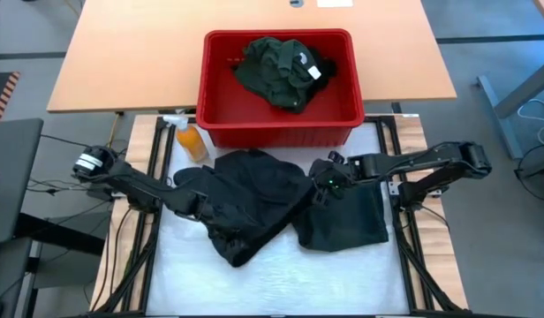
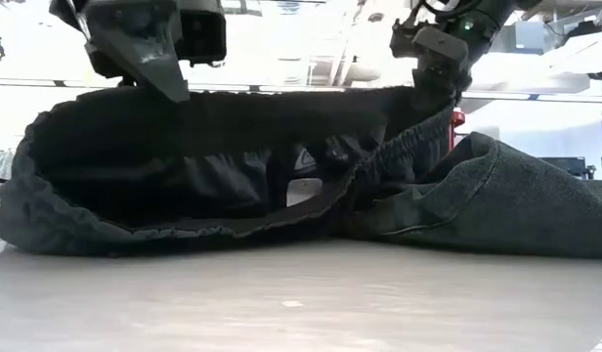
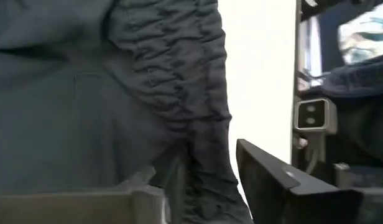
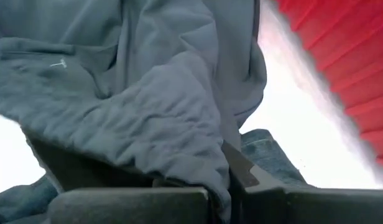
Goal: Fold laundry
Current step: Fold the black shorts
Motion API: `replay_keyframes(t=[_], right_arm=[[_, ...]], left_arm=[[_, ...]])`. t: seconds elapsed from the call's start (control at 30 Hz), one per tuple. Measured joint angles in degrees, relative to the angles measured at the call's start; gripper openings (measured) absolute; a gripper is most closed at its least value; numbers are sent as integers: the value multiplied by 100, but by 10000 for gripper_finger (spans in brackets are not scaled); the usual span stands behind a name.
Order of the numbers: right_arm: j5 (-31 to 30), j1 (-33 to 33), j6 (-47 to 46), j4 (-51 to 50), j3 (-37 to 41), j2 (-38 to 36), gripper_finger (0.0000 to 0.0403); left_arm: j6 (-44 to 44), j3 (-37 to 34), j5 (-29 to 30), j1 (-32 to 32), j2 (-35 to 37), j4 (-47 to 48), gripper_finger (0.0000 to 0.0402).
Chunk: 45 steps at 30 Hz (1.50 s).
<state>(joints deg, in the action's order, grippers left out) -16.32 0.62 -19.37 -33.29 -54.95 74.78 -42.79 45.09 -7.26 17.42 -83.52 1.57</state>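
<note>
While black garment (image 1: 254, 199) lies rumpled, waistband gathered | R jaws pinch it | L jaws: can't tell

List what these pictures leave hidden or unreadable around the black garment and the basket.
- High view: where the left gripper meets the black garment is lost, dark on dark.
- High view: the white label on the green shirt in the red basket is too small to read.
- Low view: the garment blocks the basket and the orange bottle.
- Right wrist view: cloth drapes over the right gripper, hiding most of its jaws.
- The folded dark cloth: garment type unclear.
</note>
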Motion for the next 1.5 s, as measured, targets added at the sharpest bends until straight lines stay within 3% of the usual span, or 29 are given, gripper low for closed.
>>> replay_keyframes(t=[0.17,0.4,0.63,0.77,0.93,1.1,1.5], right_arm=[[61,-7,129,147,93,-61,28],[141,-7,-154,267,89,-57,27],[143,-40,-563,510,89,-55,31],[145,-39,-906,616,89,-50,29],[143,-39,-1218,617,89,-50,27],[141,-39,-1546,637,89,-50,30],[143,-39,-1814,637,87,-50,29]], left_arm=[[488,338,500,254,74,130,159],[1527,1075,558,458,74,2091,165],[2644,1015,1306,1220,28,3122,165],[2982,945,1928,1616,28,3085,165],[3042,583,2209,1883,-8,2557,165],[2718,38,3189,1959,-11,1843,165],[3310,-575,2823,2051,-372,402,165]])
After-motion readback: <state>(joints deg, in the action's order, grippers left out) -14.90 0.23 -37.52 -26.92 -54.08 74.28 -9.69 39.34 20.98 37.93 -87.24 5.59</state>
